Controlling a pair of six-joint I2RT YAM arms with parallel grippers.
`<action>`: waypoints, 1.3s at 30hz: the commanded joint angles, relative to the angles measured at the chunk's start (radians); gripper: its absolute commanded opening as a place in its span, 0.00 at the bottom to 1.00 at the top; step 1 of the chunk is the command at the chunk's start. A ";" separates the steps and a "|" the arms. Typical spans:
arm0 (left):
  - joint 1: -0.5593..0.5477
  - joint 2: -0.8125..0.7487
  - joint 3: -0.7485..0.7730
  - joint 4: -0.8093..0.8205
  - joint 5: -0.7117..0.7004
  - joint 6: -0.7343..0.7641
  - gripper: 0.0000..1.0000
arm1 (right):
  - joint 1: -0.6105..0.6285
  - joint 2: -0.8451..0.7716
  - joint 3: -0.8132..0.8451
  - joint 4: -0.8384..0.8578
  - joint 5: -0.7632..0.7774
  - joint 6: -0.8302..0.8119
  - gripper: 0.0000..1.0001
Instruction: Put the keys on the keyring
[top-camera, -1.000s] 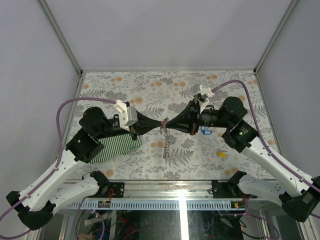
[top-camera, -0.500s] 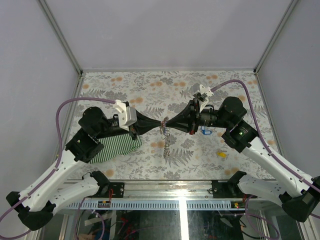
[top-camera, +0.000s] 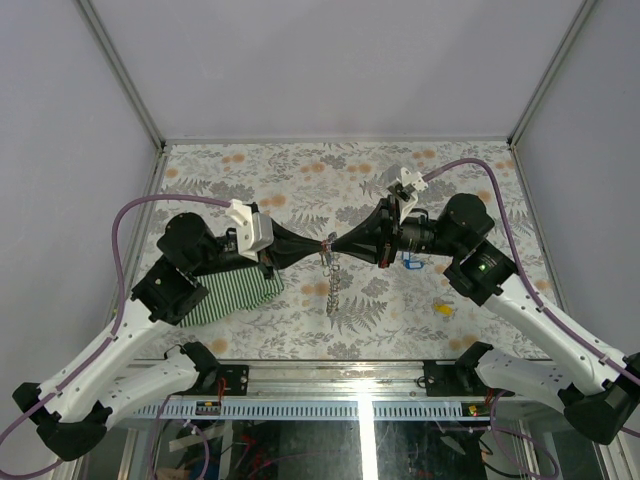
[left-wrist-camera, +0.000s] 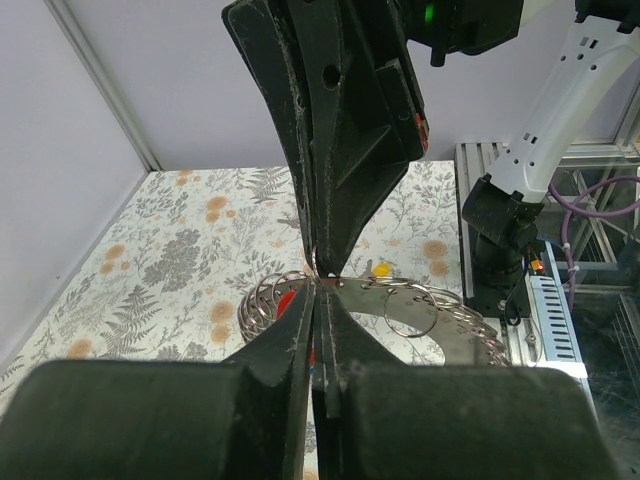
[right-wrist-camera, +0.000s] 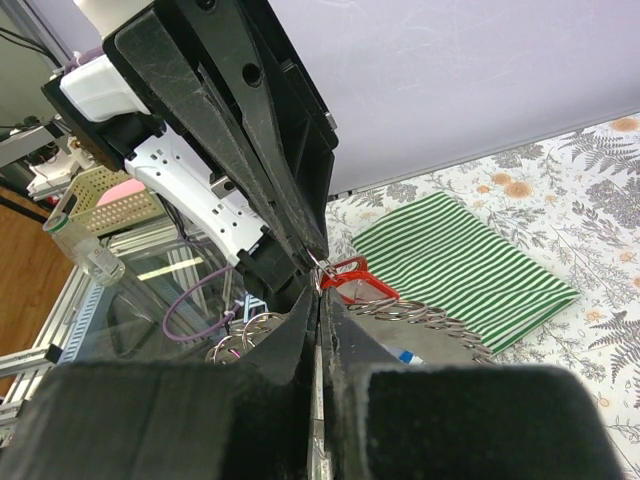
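Basket: off the table near the left arm's base, a pale lattice basket (right-wrist-camera: 95, 205) holds something pink, too blurred to name
Bottle: a small clear bottle (right-wrist-camera: 85, 250) with a green collar stands just beside the basket; I cannot tell what is in it
Yellow key (top-camera: 441, 310): lies alone on the flowered table (top-camera: 200, 165) in front of the right arm, well apart from the grippers
Cloth: green-striped cloth (top-camera: 235, 290) lies flat under the left arm, near the keyring but not touching it
Keyring: silvery toothed keyring (top-camera: 330, 285) is pinched at its top where the two grippers meet, and trails toward the near edge
Red key: sits right at the meeting tips (right-wrist-camera: 352, 277), against the keyring's coils
Left gripper: pinched tight (top-camera: 322, 246), jaws together on the keyring's top
Right gripper: pinched tight (top-camera: 335, 246), tip to tip with the left gripper at the same spot; which one also nips the red key's loop I cannot tell
Blue key: on the table under the right wrist (top-camera: 410, 262)
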 joint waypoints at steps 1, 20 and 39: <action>0.001 0.000 0.032 0.054 0.047 -0.011 0.00 | -0.006 -0.039 0.033 0.096 0.068 0.022 0.00; 0.001 -0.006 0.027 0.045 0.033 -0.012 0.00 | -0.006 -0.064 -0.032 0.235 0.110 0.099 0.00; 0.000 -0.026 0.010 0.102 -0.082 -0.037 0.00 | -0.005 -0.037 -0.001 0.165 0.005 0.070 0.00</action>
